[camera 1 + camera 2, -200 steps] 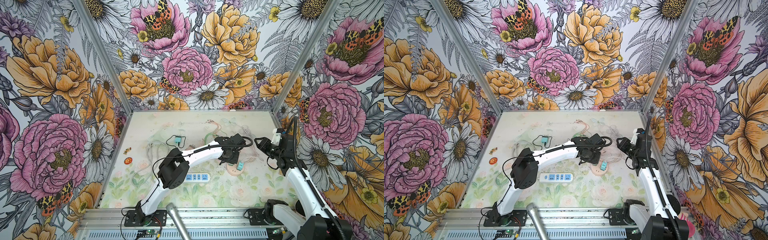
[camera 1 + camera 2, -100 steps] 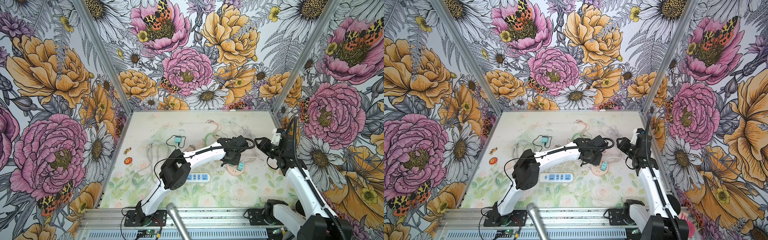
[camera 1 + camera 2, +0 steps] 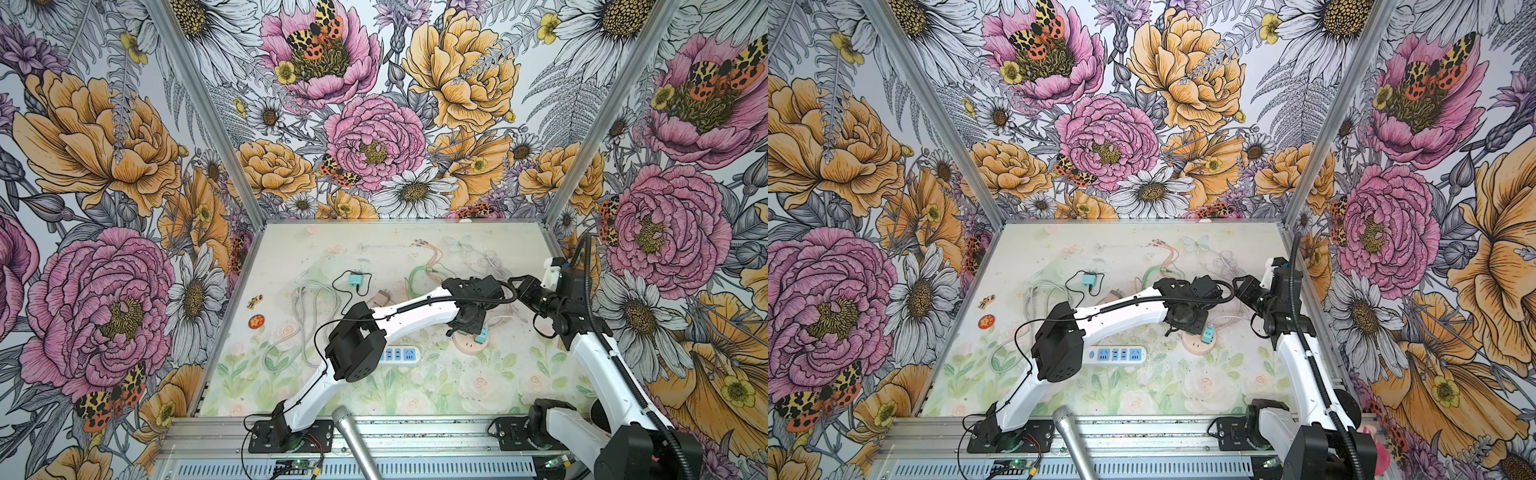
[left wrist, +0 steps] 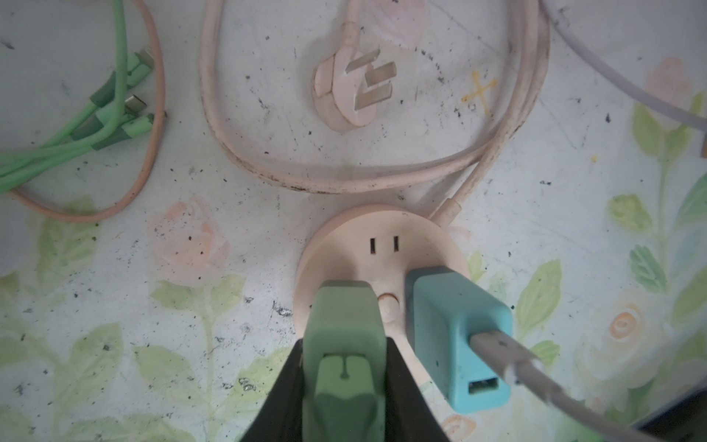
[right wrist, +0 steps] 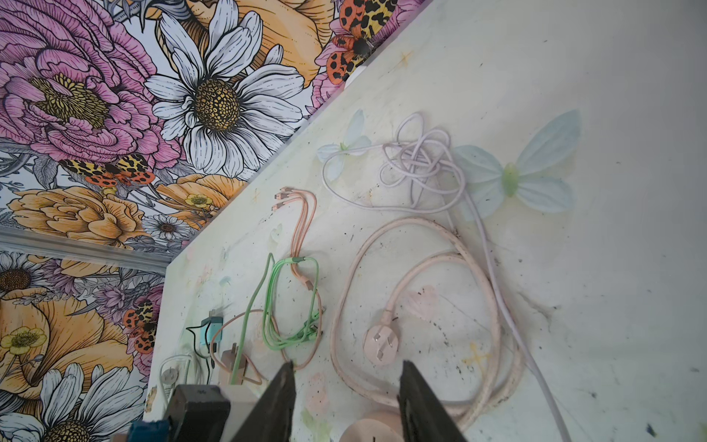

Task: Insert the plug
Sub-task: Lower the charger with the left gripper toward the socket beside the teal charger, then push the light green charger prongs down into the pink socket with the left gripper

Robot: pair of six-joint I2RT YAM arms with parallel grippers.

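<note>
- Green plug (image 4: pixel 342 313): pinched by the left tool (image 4: pixel 345 367), low centre of the left wrist view.
- Plug nose meets the face of the round pink socket (image 4: pixel 344 245). The pins are hidden, so depth of seating cannot be told.
- Teal adapter (image 4: pixel 459 329): stands in the socket just right of the plug in this view, with a grey cable (image 4: pixel 535 375) in its back end.
- One two-slot outlet (image 4: pixel 383 245) on the socket face shows uncovered above both.
- Pink three-pin plug (image 4: pixel 352 88): lies pins-up on the worktop (image 4: pixel 229 268), inside a loop of pink cord (image 4: pixel 344 180), upper centre.
- Green cables (image 4: pixel 76 141): upper left.
- Right tool (image 5: pixel 347 382): jaws spread, nothing between them, above the worktop near the socket.
- In both top views the socket (image 3: pixel 463 347) lies right of centre, with a white power strip (image 3: pixel 401 354) to its left.
</note>
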